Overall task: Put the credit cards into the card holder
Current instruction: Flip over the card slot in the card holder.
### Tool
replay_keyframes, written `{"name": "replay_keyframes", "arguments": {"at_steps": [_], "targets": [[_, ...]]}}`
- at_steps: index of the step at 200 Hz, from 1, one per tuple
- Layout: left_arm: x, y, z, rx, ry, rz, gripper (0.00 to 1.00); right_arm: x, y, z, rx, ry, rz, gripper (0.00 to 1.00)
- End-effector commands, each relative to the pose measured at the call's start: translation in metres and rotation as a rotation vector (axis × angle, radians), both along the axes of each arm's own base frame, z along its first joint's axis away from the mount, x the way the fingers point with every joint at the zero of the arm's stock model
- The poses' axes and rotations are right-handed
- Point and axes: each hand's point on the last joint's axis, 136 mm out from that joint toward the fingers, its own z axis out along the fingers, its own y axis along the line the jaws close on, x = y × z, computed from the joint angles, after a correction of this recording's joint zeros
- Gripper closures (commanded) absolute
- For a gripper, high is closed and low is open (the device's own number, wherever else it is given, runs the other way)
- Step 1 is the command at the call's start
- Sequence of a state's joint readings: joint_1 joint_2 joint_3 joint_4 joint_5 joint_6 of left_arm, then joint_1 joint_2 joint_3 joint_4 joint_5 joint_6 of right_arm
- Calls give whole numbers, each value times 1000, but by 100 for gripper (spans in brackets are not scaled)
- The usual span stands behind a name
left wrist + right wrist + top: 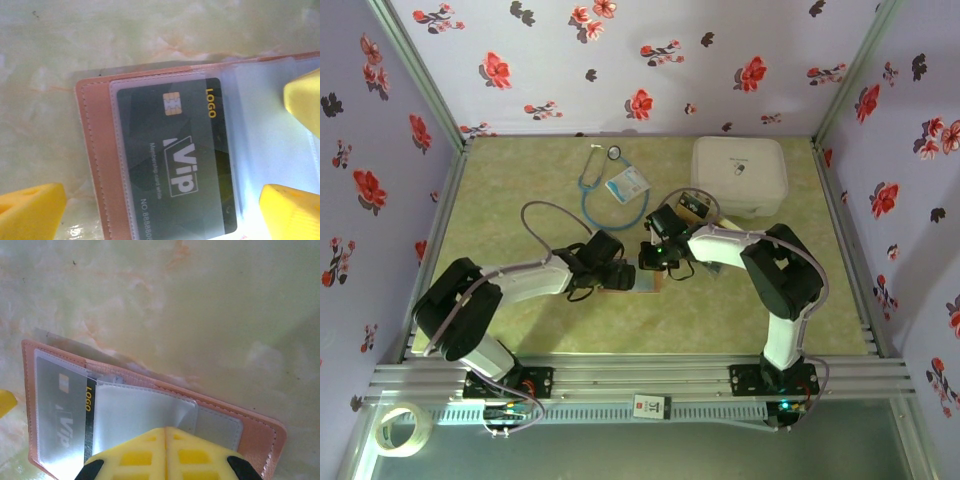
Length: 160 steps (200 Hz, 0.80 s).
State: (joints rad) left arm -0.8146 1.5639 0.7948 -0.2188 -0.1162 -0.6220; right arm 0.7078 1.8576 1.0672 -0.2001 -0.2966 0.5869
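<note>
The tan-brown card holder [95, 165] lies open on the table, between the two grippers in the top view [648, 286]. A dark credit card [190, 165] marked VIP and LOGO sits inside its left clear pocket [60, 425]. My left gripper [162, 196] hovers open over that card, one yellow finger on each side. My right gripper [165, 432] is shut, its tips against a raised clear pocket leaf [140, 410] of the card holder [260, 440]; I cannot tell whether it pinches the leaf. More credit cards [693, 205] lie by the white case.
A large white case [740, 175] stands at the back right. A stethoscope [605, 190] and a light-blue badge card [626, 185] lie behind the grippers. A tape roll [402, 428] sits off the table at the near left.
</note>
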Motion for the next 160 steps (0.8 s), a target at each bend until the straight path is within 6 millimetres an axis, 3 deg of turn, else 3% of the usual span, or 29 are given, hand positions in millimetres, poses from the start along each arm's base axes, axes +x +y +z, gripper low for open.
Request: {"name": "replay_keyframes", "arguments": {"at_steps": [1, 54, 135, 160], "targets": [[-1, -11, 11, -62, -40, -19, 0, -5, 4, -6, 3, 24, 3, 94], [-4, -11, 1, -48, -30, -30, 0, -5, 6, -6, 6, 22, 5, 94], [-8, 9, -23, 78, -2, -17, 0, -3, 7, 3, 13, 7, 6, 94], [-10, 14, -27, 101, 2, -7, 0, 0, 5, 12, 17, -11, -1, 88]]}}
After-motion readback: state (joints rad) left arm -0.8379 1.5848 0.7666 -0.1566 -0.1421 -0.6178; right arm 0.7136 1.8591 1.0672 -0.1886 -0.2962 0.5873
